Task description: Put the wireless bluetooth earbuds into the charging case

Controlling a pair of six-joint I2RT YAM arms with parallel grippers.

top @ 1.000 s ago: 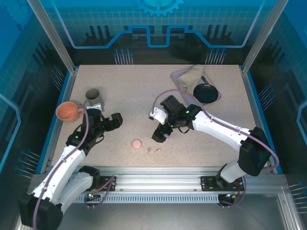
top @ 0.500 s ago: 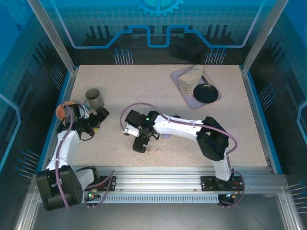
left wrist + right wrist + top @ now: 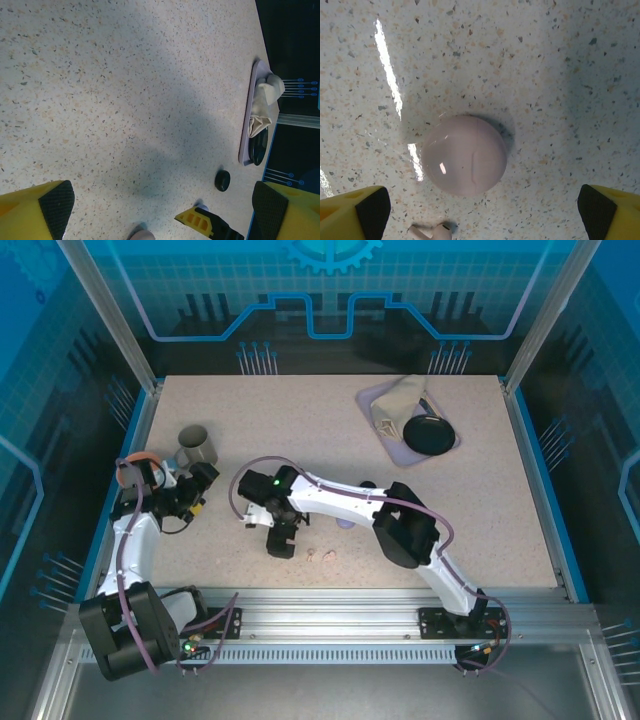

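So your right gripper (image 3: 485,210) is hanging over the pink case (image 3: 465,161) with the jaws as wide as they go and nothing in them. The case sits flat on the table (image 3: 560,60), shut by the look of that seam, and a bit off centre toward one of the pads (image 3: 372,210). I'd nudge over so the dome is dead centre before you drop. Then come straight down and close low on the widest part, because that glossy round shell looks like it'll squirt sideways if you pinch it high. Watch the earbud (image 3: 432,231) lying just beside the case, near that same pad, since a sloppy descent could flick it away. From above, the pale pink earbuds (image 3: 328,557) lie just beside the gripper. Your left gripper (image 3: 203,478) is also wide and empty over by the grey mug (image 3: 194,445), so my guess is you'll want it to help pop the lid.
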